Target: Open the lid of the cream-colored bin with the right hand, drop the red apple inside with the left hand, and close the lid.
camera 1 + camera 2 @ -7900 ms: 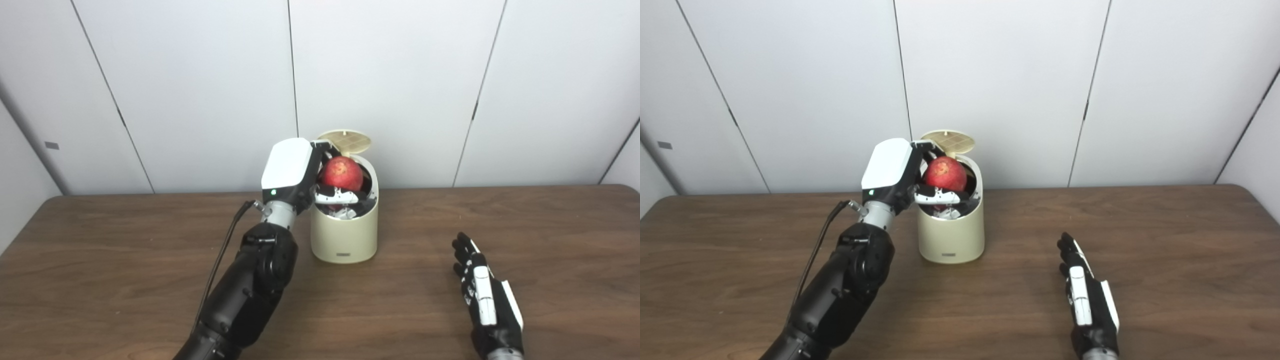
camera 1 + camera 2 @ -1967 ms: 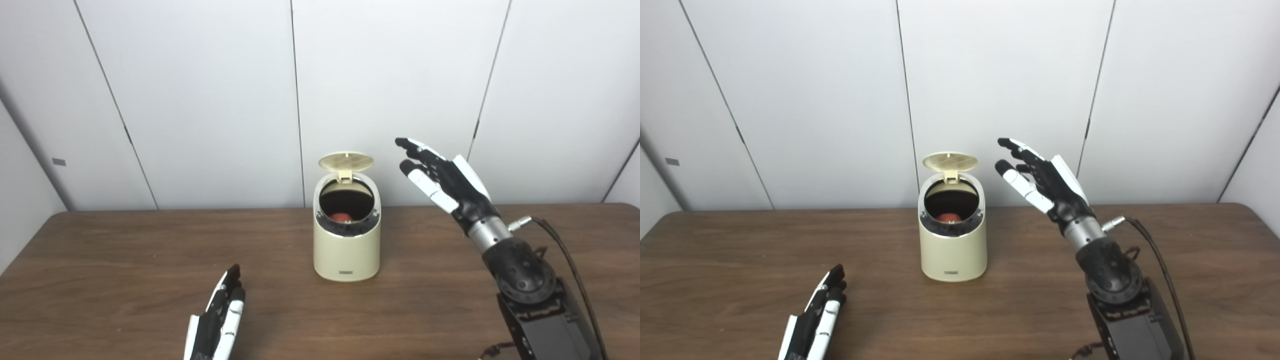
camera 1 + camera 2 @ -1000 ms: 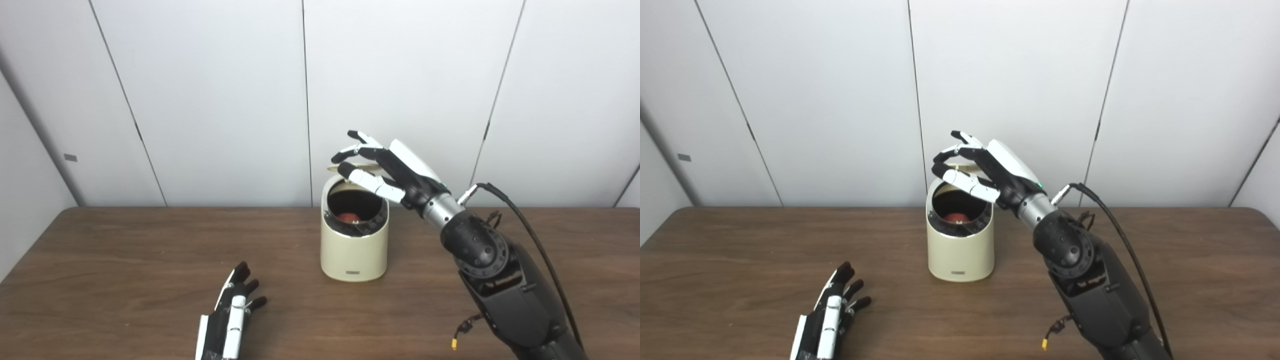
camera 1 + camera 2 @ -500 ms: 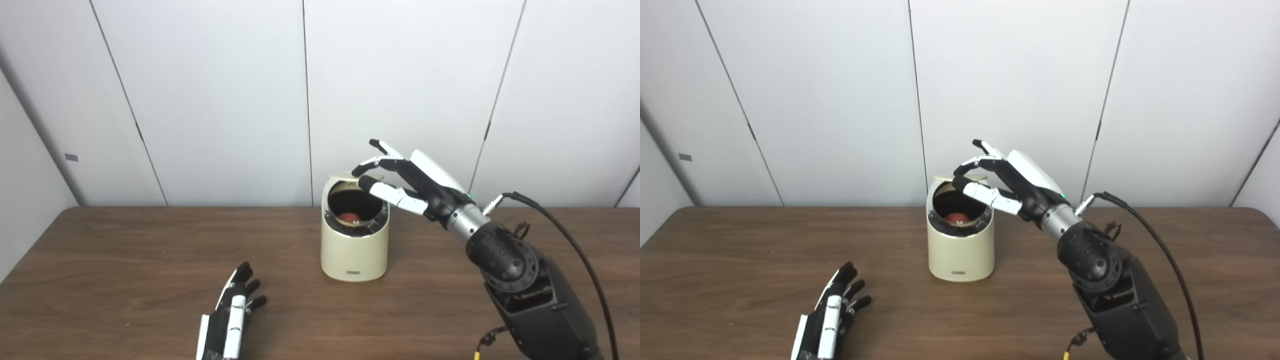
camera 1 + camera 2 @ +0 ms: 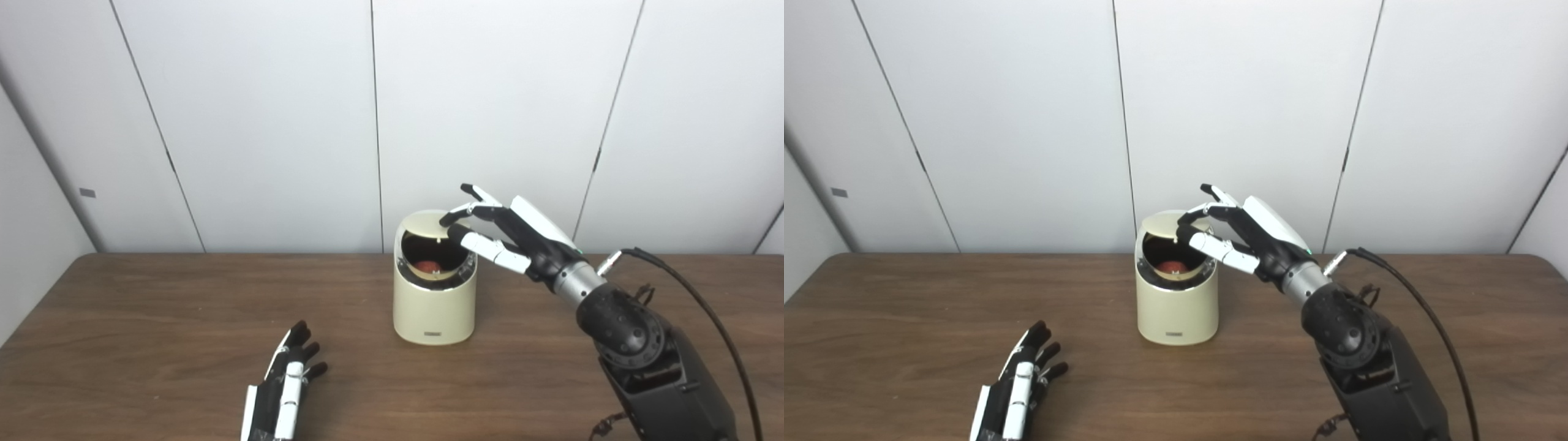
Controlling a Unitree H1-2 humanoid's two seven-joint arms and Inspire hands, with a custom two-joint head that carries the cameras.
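Fingers [image 5: 458, 215] of the right hand [image 5: 514, 236] are spread and lightly curled, gripping nothing; tips rest on the right edge of the lid [image 5: 424, 223], which sits partly down over the mouth of the cream-colored bin [image 5: 433, 306]. Thumb juts across the rim on the right side. Red apple [image 5: 428, 267] is inside, visible low through the remaining gap. Left hand [image 5: 282, 392] is held on its side above the counter [image 5: 153, 318], well apart from the bin, fingers loosely splayed, holding nothing.

Risks from here, my read:
- Contact is off to one side of the lid, not centred. A push there may twist the hinge or let the tips slide off, leaving the lid half shut.
- Thumb lies close to the closing gap; it could get pinched between lid and rim and stop the lid from seating.
- Bin is light-looking and unanchored. A push angled sideways could scoot or tip it toward the left.
- Can't tell whether the lid latches; if it's sprung, letting go early may pop it back up.
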